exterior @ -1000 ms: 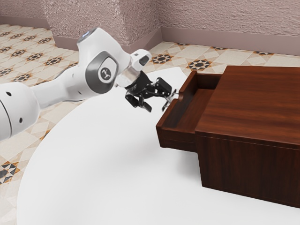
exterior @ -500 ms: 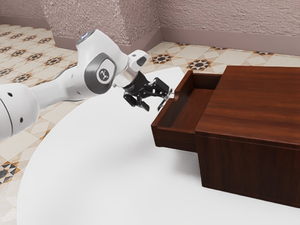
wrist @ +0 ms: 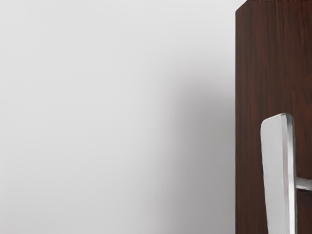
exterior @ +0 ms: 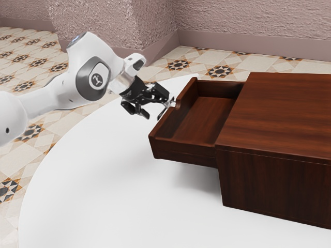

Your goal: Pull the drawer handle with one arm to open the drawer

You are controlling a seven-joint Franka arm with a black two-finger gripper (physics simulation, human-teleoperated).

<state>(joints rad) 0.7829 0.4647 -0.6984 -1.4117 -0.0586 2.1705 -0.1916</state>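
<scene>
Looked onto a round white table set over a patterned tile floor, with rough pinkish walls behind. Saw a dark wooden cabinet on that table, well beyond the claw toward the exterior view's right. Found the drawer drawn far out of the cabinet toward the claw, with its top open and its wooden bottom in plain sight. Noted the white arm coming in from the exterior view's left and reaching to the right, with the black claw at its end held level with the upper part of the drawer's front panel.

Caught the claw open at the small silver handle, dark fingers spread with an empty gap between them, tips right up against the front panel. Placed the handle just beyond one fingertip and the drawer's body straight ahead of the claw. Placed the cabinet further still along the same line. Saw the claw held clear above the table.

In the wrist view, made out the handle as a pale metal bar just under the hand. Saw it standing off the dark wood front on a short metal post. Saw the front panel running on past the bar's rounded end, and plain white table beside it.
</scene>
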